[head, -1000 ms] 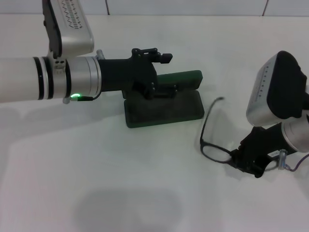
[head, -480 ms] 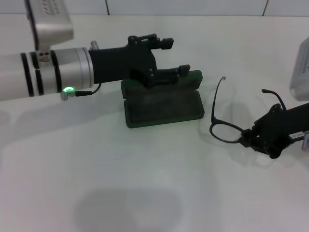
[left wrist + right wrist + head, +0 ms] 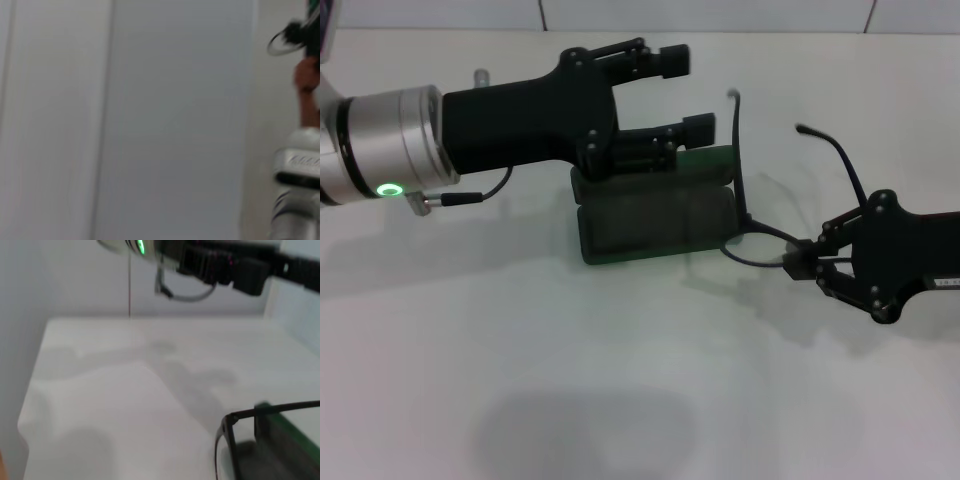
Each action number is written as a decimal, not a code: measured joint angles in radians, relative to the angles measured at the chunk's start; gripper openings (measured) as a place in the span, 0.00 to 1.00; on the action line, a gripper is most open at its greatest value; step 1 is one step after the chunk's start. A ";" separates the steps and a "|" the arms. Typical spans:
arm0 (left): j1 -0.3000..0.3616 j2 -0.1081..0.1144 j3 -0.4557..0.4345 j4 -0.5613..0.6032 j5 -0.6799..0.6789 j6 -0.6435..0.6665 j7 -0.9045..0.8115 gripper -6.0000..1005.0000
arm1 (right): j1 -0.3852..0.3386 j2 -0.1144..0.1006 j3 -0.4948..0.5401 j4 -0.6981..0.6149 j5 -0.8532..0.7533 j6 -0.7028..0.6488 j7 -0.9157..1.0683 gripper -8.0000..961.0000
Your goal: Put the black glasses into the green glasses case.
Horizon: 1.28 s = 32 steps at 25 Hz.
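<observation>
Black glasses [image 3: 752, 215] are held off the tabletop [image 3: 620, 380] by the right tool [image 3: 798, 262], which pinches the frame front at its middle, by the bridge. The front hangs at the right-hand end of the green glasses case [image 3: 655, 215], its lower lens overlapping that end in the head view; whether it touches the case cannot be told. Both temple arms are unfolded and point up and away from the tool, one rising beside the case's lid, the other further right.

Case lies open on the tabletop, tray toward the robot, lid standing behind it. Its long axis runs left to right. The left tool [image 3: 682, 92] sits above and just behind the lid with its fingers spread, gripping nothing visible; contact with the lid cannot be confirmed.

Key relation: the tray's opening lies to the left of the glasses, on the far side from the right tool. The frame front runs at a slant rather than along the case's length. Judgement: the right arm, already carrying the glasses, is the one placed to finish. It would need to travel left over the tray and turn the frame parallel to the case before lowering. Open temples look likely to catch the rim or lid.

Right wrist view shows a frame corner [image 3: 227, 426] over the green edge [image 3: 285, 427].
</observation>
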 joint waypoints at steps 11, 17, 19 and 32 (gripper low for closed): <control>-0.121 0.002 0.037 -0.066 0.054 0.030 -0.151 0.78 | 0.036 -0.001 0.052 0.464 0.402 -0.015 -0.673 0.12; -0.199 -0.006 0.055 -0.110 0.150 0.030 -0.215 0.78 | 0.053 0.000 0.049 0.562 0.495 -0.031 -0.861 0.12; -0.213 -0.013 0.056 -0.113 0.173 0.030 -0.218 0.78 | 0.055 0.000 0.050 0.578 0.504 -0.033 -0.887 0.12; -0.220 -0.002 0.066 -0.108 0.179 0.030 -0.230 0.78 | 0.053 -0.004 0.045 0.587 0.500 -0.065 -0.955 0.12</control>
